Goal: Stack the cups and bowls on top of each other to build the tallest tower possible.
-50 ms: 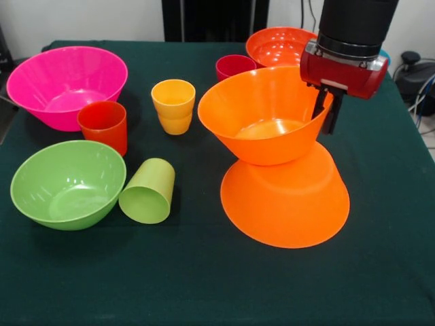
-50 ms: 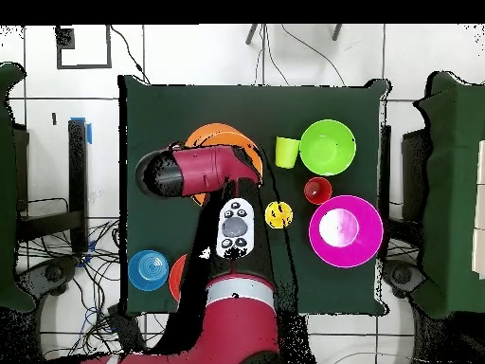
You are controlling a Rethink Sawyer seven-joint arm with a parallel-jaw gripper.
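Two large orange bowls form the tower: one upside down on the cloth, the other upright on its base and leaning a little toward the camera. My gripper is shut on the upper bowl's right rim, one finger inside and one outside. The pink bowl stands at the far left, with the red-orange cup in front of it. The yellow-orange cup stands mid-table. The magenta-red cup and round red-orange bowl are behind the tower. In the overhead view the arm covers most of the stack.
A lime green bowl sits at the front left, and a lime green cup lies on its side touching it. A small blue bowl stands near the table corner beside the robot's base. Cables lie on the floor past the table edges.
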